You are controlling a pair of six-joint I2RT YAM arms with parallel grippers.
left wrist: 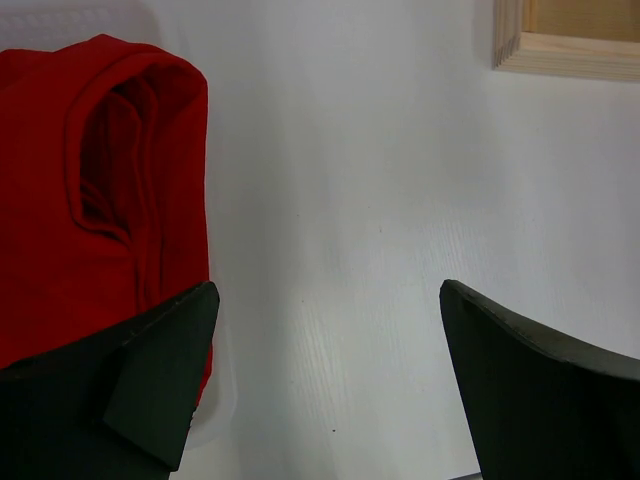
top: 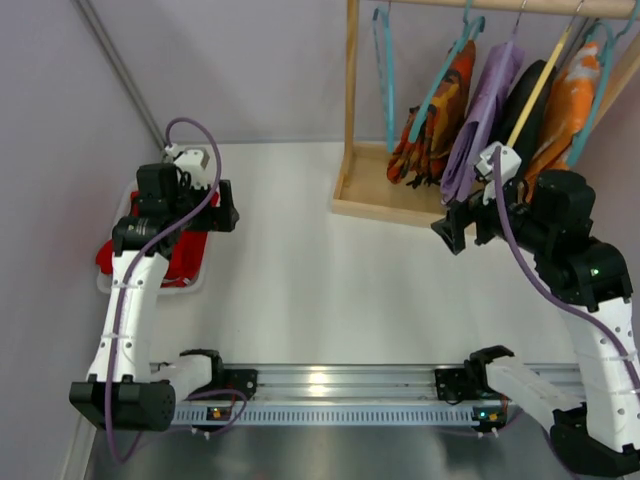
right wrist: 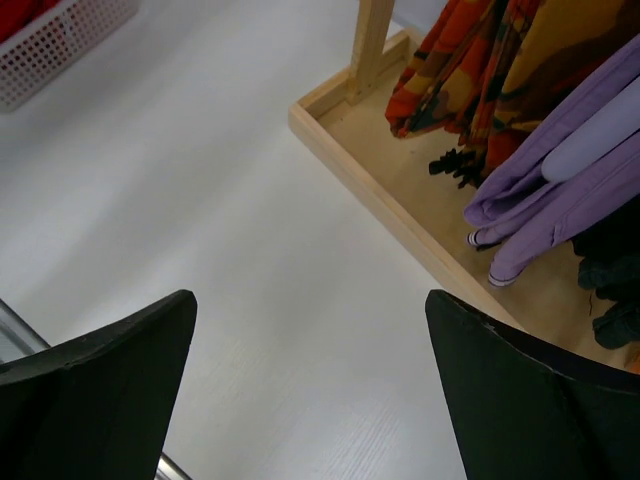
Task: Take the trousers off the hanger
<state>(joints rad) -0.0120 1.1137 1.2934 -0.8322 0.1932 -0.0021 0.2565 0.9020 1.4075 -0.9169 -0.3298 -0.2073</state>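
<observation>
The camouflage trousers [top: 443, 112] hang on a teal hanger [top: 447, 72] from the rail of a wooden rack at the back right. Their lower end shows in the right wrist view [right wrist: 455, 55], above the rack's base. My right gripper [top: 455, 232] is open and empty in front of the rack, apart from the trousers; its jaws stand wide over the bare table [right wrist: 310, 297]. My left gripper [top: 228, 205] is open and empty at the left, next to a red cloth [left wrist: 90, 180]; its jaws stand wide [left wrist: 328, 290].
The rack's wooden base [top: 385, 205] has a raised edge [right wrist: 380, 190]. An empty teal hanger [top: 385, 70], a purple garment [top: 480, 110], a black one [top: 535, 100] on a yellow hanger and an orange-and-white garment [top: 575, 100] also hang there. A white basket [top: 150, 285] holds the red cloth.
</observation>
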